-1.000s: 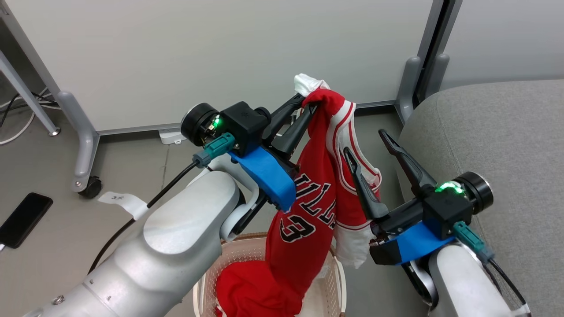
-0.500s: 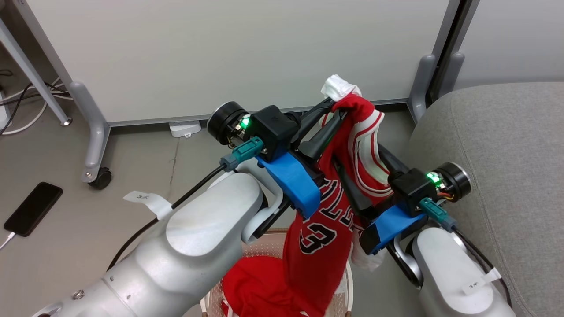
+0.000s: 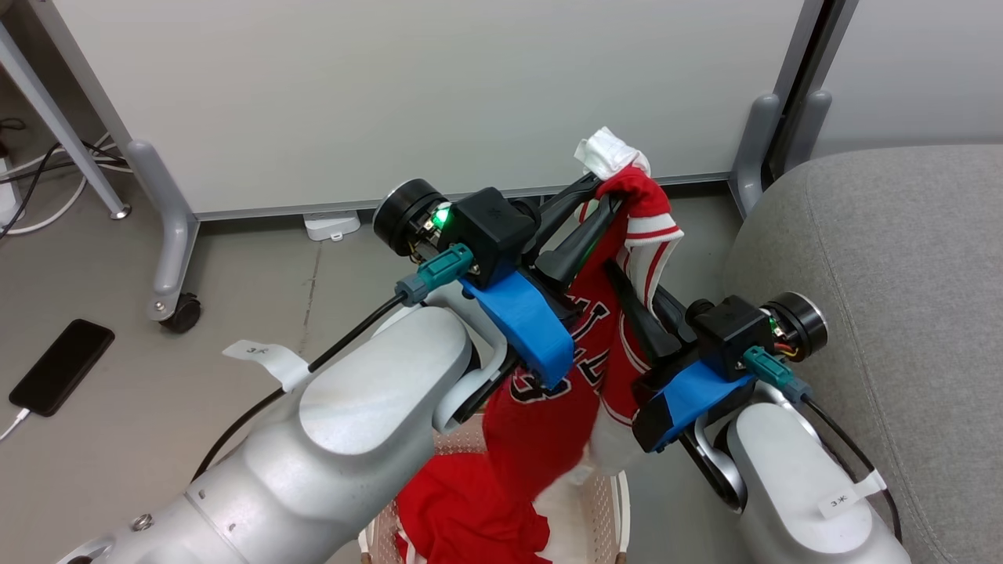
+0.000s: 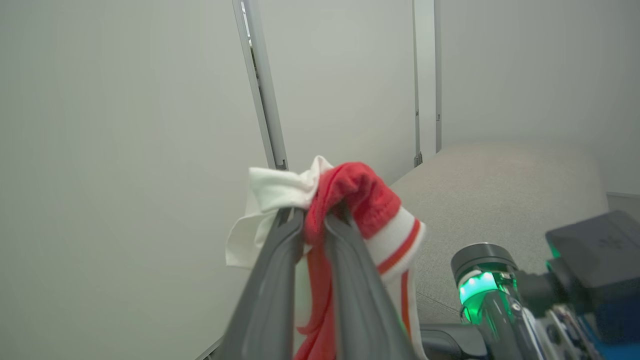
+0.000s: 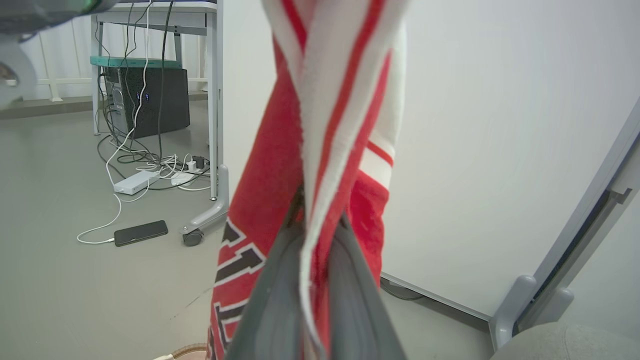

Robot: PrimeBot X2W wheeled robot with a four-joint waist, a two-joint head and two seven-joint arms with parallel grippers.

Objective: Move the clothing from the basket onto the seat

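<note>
A red jersey (image 3: 541, 431) with white stripe trim hangs from my left gripper (image 3: 607, 192), which is shut on its bunched top edge (image 4: 350, 195). Its lower end trails into the cream basket (image 3: 619, 501) at the bottom of the head view, where more red clothing (image 3: 462, 509) lies. My right gripper (image 3: 615, 274) sits just right of the left one and lower, shut on the jersey's striped trim (image 5: 325, 125). Black-and-white lettering shows beside its fingers (image 5: 270, 280). The grey seat (image 3: 885, 258) is to the right, apart from both grippers.
A pale wall panel (image 3: 431, 94) on grey wheeled feet (image 3: 168, 258) stands behind the arms. A black phone (image 3: 61, 366) on a white cable lies on the floor at left. A computer tower (image 5: 150, 100) with tangled cables sits under a table.
My right gripper moved in from the right and shut on the jersey's striped trim. The left gripper kept its hold. The head camera shifted slightly.
</note>
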